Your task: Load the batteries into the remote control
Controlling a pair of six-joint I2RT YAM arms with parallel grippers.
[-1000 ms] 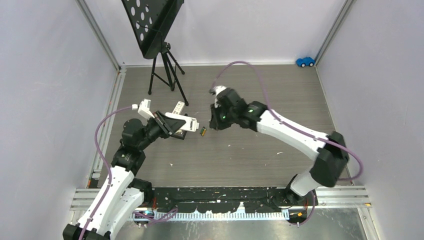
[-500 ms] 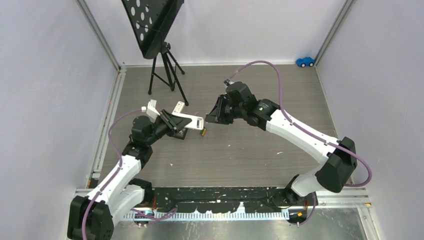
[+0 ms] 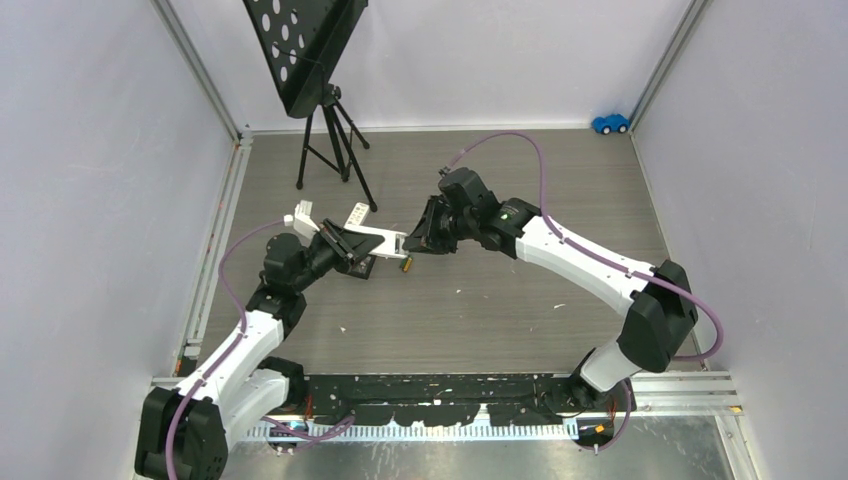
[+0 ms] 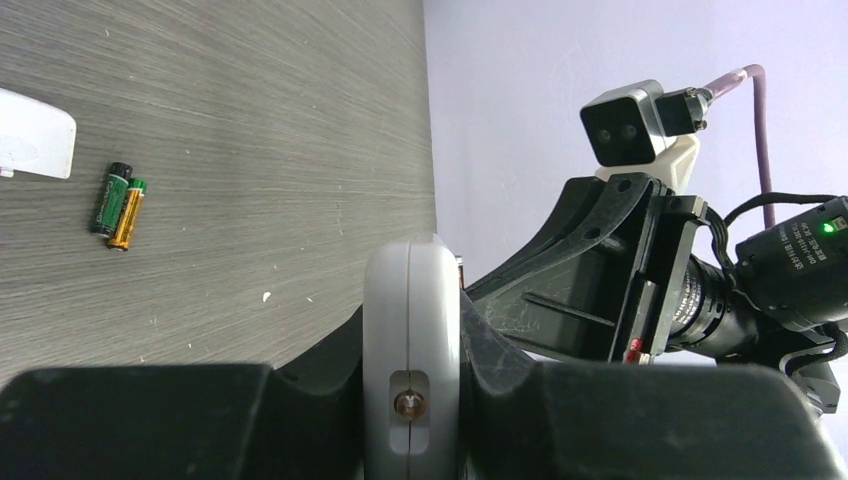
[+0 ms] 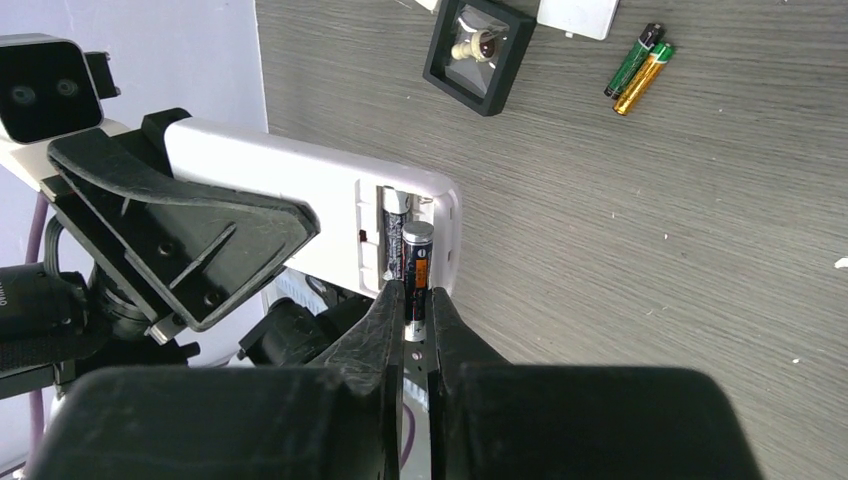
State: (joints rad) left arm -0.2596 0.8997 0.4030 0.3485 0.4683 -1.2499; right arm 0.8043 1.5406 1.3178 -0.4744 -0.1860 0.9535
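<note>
Your battery [image 5: 417, 262] is pinched low down by your right gripper [image 5: 410, 300], which is closed on it. Its upper end lies over the open bay at the end of the remote [image 5: 300, 185], just beside a second battery [image 5: 393, 235] already sitting in that bay. You cannot tell from these views whether the held one is fully seated. Your left gripper [image 4: 411, 345] is clamped on the remote's other end and holds the white body clear of the desk [image 3: 500, 300], with the bay turned toward your right gripper. On the desk below the remote, two spare batteries [image 5: 644, 78], one green and black and one gold, lie touching side by side. Near them are a small black square tray [image 5: 458, 90] and a flat white panel [image 5: 578, 15], each apart from the other. From above, your two grippers meet at mid-desk. A black stand [image 3: 325, 110] is at the back left and a blue toy car [image 3: 610, 123] in the far right corner.
</note>
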